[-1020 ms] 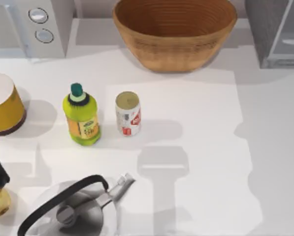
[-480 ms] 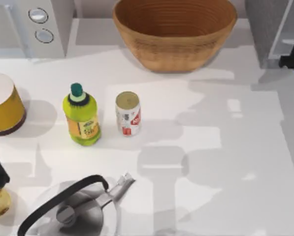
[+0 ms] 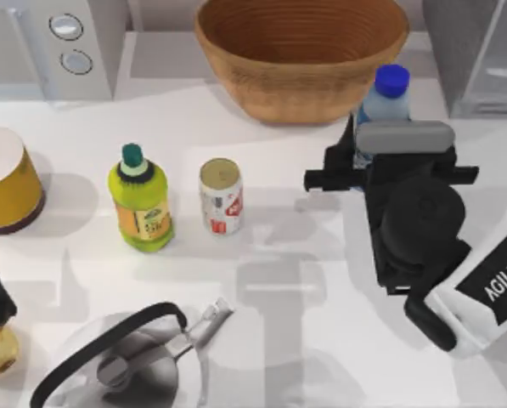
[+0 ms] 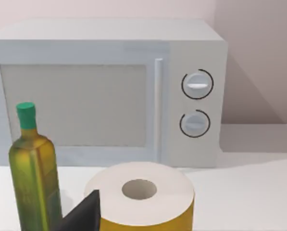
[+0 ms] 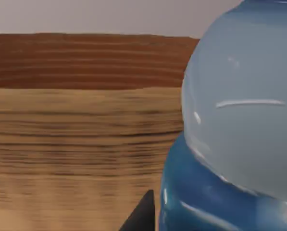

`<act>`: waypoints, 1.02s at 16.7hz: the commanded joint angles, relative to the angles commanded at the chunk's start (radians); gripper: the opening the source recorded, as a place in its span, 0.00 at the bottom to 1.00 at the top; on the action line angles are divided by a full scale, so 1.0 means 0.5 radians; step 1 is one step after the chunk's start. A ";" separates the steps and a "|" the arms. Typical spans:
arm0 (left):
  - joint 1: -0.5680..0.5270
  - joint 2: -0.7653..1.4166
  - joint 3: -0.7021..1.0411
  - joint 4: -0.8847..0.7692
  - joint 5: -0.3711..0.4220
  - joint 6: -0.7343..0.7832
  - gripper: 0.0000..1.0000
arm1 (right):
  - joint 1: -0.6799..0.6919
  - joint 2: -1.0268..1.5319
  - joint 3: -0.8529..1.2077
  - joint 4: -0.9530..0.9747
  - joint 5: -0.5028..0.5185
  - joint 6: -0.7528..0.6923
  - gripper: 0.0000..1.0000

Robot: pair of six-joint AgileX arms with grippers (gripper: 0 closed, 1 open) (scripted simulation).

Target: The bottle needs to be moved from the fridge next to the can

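Clear bottle point(image 3: 384, 100) – blue cap, white/red can point(image 3: 221, 197)

Bright, even light falls from above. Soft grey shadows overlap on the white worktop point(image 3: 278, 374). The clear blue-capped plastic bottle point(image 5: 239, 134) looms slightly blurred.

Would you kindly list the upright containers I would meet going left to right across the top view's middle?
Wide yellow cylinder with white top → yellow-green bottle with dark green cap → white-and-red can → clear blue-capped bottle.

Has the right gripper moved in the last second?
Yes. The right gripper, holding the bottle, has come in from the top view's right edge, leftward past the fridge to just right of the wicker basket.
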 joint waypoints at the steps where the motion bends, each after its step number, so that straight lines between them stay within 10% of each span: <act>1: 0.000 0.000 0.000 0.000 0.000 0.000 1.00 | 0.082 0.010 -0.010 0.019 0.083 -0.002 0.00; 13: 0.000 0.000 0.000 0.000 0.000 0.000 1.00 | 0.201 0.015 -0.030 0.043 0.201 -0.005 0.00; 17: 0.000 0.000 0.000 0.000 0.000 0.000 1.00 | 0.201 0.015 -0.030 0.043 0.201 -0.005 0.30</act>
